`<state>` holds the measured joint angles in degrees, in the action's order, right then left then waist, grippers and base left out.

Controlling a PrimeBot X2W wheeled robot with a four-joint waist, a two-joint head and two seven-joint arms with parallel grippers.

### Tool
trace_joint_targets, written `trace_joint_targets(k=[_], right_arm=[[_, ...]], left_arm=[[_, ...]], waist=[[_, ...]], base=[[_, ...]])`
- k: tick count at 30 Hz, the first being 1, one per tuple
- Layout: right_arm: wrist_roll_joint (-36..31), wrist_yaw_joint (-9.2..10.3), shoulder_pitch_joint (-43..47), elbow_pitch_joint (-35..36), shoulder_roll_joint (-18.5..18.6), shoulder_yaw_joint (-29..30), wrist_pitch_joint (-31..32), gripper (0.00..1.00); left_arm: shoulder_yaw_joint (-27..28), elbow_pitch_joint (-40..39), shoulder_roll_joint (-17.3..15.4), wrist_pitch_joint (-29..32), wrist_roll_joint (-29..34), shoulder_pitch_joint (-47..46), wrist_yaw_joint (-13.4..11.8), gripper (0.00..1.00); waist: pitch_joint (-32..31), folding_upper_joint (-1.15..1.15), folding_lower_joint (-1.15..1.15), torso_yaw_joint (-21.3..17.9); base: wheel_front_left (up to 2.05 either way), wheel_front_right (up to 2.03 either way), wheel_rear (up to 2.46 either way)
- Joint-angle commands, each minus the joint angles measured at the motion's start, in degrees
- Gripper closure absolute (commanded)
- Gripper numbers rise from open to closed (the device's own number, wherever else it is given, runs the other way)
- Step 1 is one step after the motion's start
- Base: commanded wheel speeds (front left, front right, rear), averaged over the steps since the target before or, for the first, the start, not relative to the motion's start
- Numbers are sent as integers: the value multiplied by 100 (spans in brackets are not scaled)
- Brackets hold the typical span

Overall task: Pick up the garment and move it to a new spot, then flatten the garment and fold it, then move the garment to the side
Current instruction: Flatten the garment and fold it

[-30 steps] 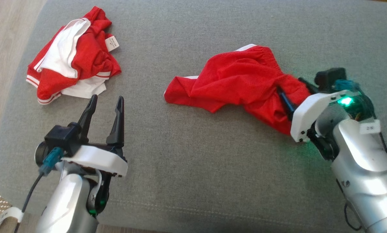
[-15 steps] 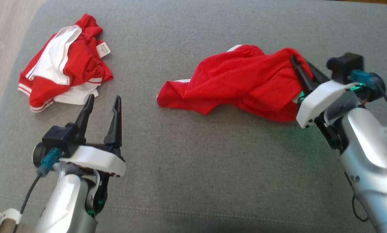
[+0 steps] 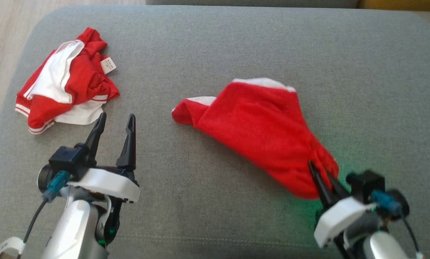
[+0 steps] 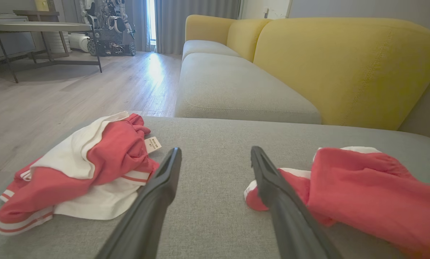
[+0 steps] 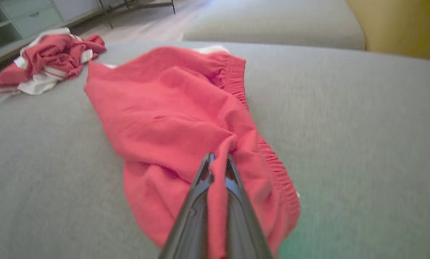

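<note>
Red shorts [image 3: 265,133] pinched at one end on the grey sofa cushion [image 3: 215,43]

So the right pincer [image 3: 319,172] is clamped tight on the shorts' near end, and they sprawl mid-cushion. Left of the shorts the left pincer [image 3: 117,117] hangs wide open, holding nothing. Further left is a red-and-white bundle [image 3: 63,90] with a white tag [image 3: 108,64], print too tiny to read. Beyond the shorts: yellow backrest [image 4: 344,64], wood floor [image 4: 74,90].
</note>
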<state>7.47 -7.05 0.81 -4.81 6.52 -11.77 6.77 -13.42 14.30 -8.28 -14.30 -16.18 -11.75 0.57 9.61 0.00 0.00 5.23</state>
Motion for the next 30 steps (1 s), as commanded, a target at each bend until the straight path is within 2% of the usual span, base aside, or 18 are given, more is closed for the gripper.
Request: trace_joint_targets(k=[1, 6, 7, 8, 9, 13, 20, 24, 30], right_arm=[[-24, -44, -14, 213, -28, -61, 2, 100], [2, -44, 275, -161, -196, -107, -61, 99], [18, -44, 274, -252, -224, -105, -93, 71], [38, -44, 263, -323, -248, -99, -135, 16], [39, -44, 244, -385, -266, -98, -168, 0], [159, -44, 132, -411, -313, -110, -371, 0], [348, -44, 14, 48, -340, -63, -727, 0], [454, -44, -117, 299, -350, 115, -938, 0], [528, -44, -520, 199, -359, 452, -1139, 0]], left_arm=[[243, -155, -64, -70, 55, -104, 15, 0], [244, -130, -62, -70, 73, -75, 25, 0], [243, -122, -60, -70, 75, -68, 26, 0], [242, -112, -59, -70, 76, -60, 27, 0], [242, -103, -59, -70, 76, -52, 26, 0], [254, -66, -64, -70, 71, 6, 14, 0], [292, -55, -88, -70, 46, 121, -34, 0], [324, -77, -89, -70, 19, 178, -90, 0], [374, -132, -158, -61, -21, 162, -128, 0]], waist=[[-23, 0, 0, -4], [-65, 0, 0, -7], [-78, 0, 0, -4], [-91, 0, 0, -2], [-103, 0, 0, -3], [-195, 0, 0, -13], [-338, 0, 0, -54], [-406, 0, 0, -90], [-413, 0, 0, -87]], base=[[0, 0, 0], [0, 0, 0], [0, 0, 0], [0, 0, 0], [0, 0, 0], [0, 0, 0], [0, 0, 0], [0, 0, 0], [0, 0, 0]])
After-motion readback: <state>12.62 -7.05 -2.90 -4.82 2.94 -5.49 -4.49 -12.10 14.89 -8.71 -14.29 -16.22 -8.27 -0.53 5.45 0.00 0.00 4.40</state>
